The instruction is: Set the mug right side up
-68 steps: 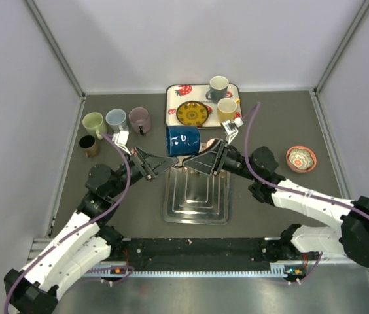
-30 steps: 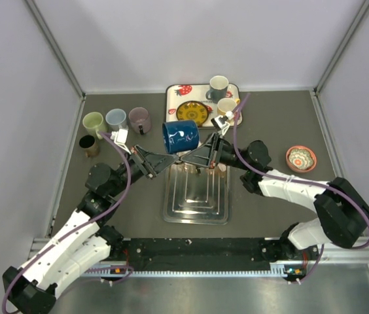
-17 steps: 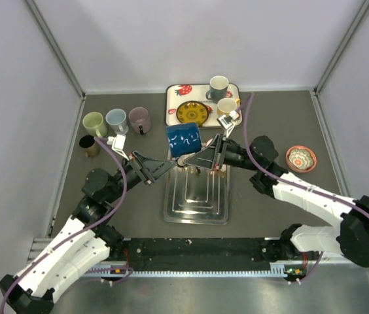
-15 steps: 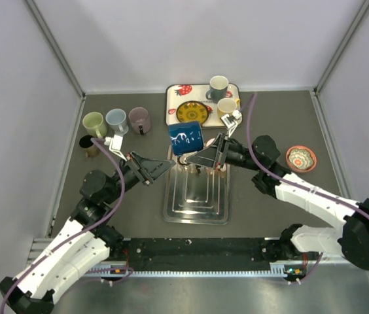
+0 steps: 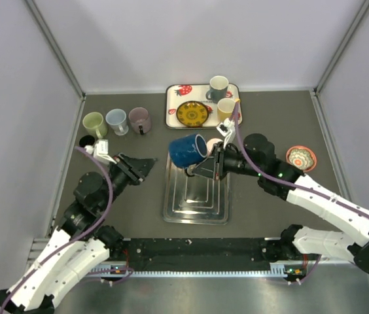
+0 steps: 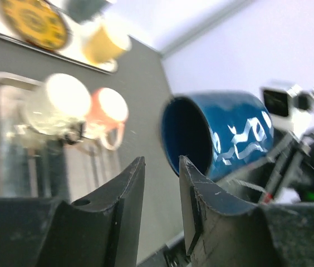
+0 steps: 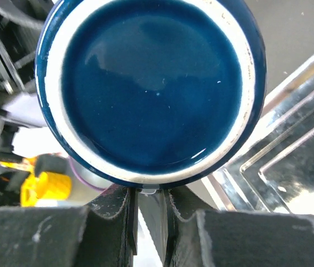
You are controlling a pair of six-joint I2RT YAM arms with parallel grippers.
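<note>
Top external view: my right tool [image 5: 199, 165] clamped on blue mug [image 5: 186, 149], seemingly by handle; mug tipped sideways, held off counter. Left tool [image 5: 145, 164] parted, empty. I judge glazed ceramic heavy, slick, breakable; handle safest hold.

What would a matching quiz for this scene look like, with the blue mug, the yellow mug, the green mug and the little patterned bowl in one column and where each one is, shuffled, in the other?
Things
1. blue mug
2. yellow mug
3. green mug
4. patterned bowl

Places
A. on the table at the far right, on its own
B. held in the air, tipped on its side
C. left end of the row of mugs
D. upright on the strawberry-print tray

Pairs: 1-B, 2-D, 3-C, 4-A
</note>
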